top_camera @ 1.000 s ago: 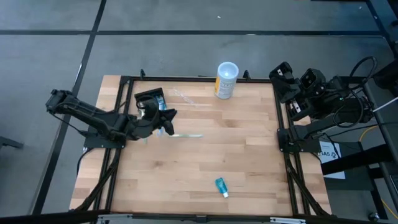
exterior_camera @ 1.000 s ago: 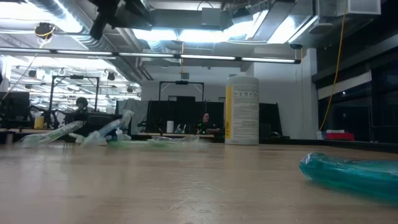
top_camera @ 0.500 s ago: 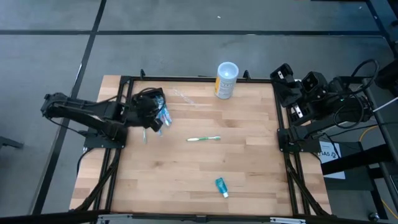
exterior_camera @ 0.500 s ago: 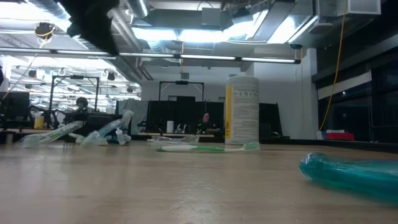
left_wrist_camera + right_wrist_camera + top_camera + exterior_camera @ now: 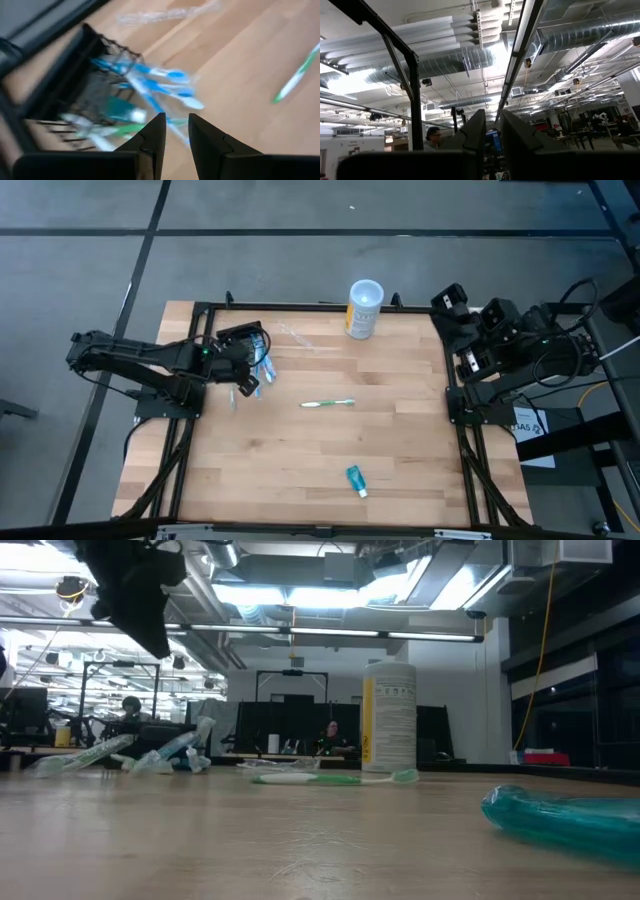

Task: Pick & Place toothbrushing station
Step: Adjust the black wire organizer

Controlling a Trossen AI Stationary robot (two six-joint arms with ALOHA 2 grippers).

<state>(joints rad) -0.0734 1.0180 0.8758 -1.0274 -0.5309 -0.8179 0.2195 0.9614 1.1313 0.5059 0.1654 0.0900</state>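
The toothbrushing station, a black holder (image 5: 240, 338), lies at the table's far left; in the left wrist view (image 5: 82, 92) it rests on its side, with several blue and green toothbrushes (image 5: 160, 85) spilling out of it onto the wood. A green-and-white toothbrush (image 5: 328, 403) lies flat at mid-table, and also shows in the low view (image 5: 335, 777). My left gripper (image 5: 246, 380) hovers above the spilled brushes, beside the holder's near side, with its fingers (image 5: 175, 122) a little apart and empty. My right gripper (image 5: 448, 302) is slightly open and held up off the table's far right corner.
A white-and-yellow cup (image 5: 364, 308) stands at the far edge. A teal tube (image 5: 356, 479) lies near the front edge. A clear wrapper (image 5: 298, 336) lies between the holder and the cup. Black frame rails run along the table's sides.
My left gripper has drawn back from mid-table toward the left edge and the holder. The green-and-white toothbrush, which was at its fingers a second ago, now lies flat on the table farther right, apart from the gripper.
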